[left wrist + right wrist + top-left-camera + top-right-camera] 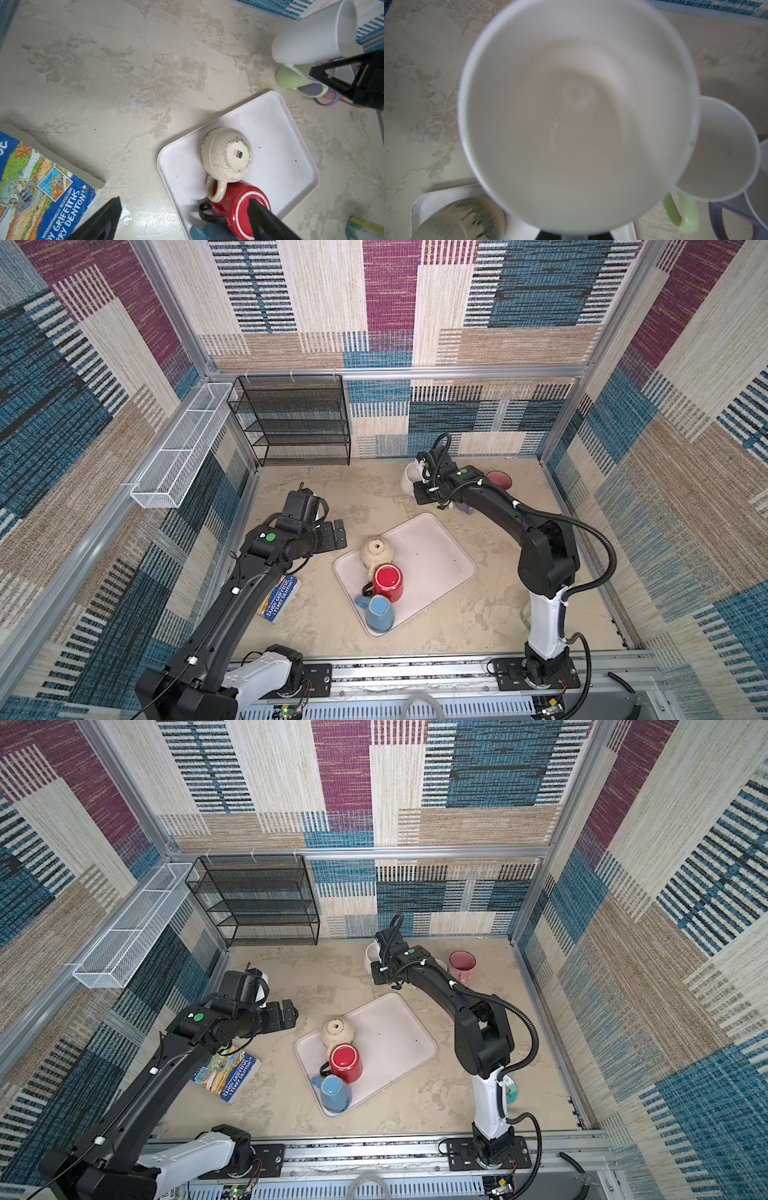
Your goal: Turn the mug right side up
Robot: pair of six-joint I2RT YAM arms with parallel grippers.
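Hanging in the right gripper (420, 477) just beyond the tray's (432, 556) far corner, the white mug (407, 483) is mouth-up; the right wrist view looks straight into its empty inside. In the left wrist view it leans, rim tipped toward the right, so it is not standing flat on the worktop (374, 493). The right fingers are pinched on it, apparently at the handle side (the exact hold is hidden by the mug body).

Progress, as judged: the flip of this mug looks nearly done. Left to do: level it, set it down, let go.

- To the right of the white mug, behind the tray: green mug (291, 79) and purple mug (324, 99), both upright, touching or nearly so.
- Beyond the tray's far right edge: pink cup (462, 965), upright.
- On the tray, along its left edge: cream mug (376, 551), red mug (388, 583) and blue mug (379, 614), all bottoms-up, crowded together (three more to turn, if the task covers them).
- Left gripper (334, 537): hovering off the tray's left side, fingers (104, 218) spread wide, holding nothing.
- Book (280, 599): flat on the worktop, left of the tray.
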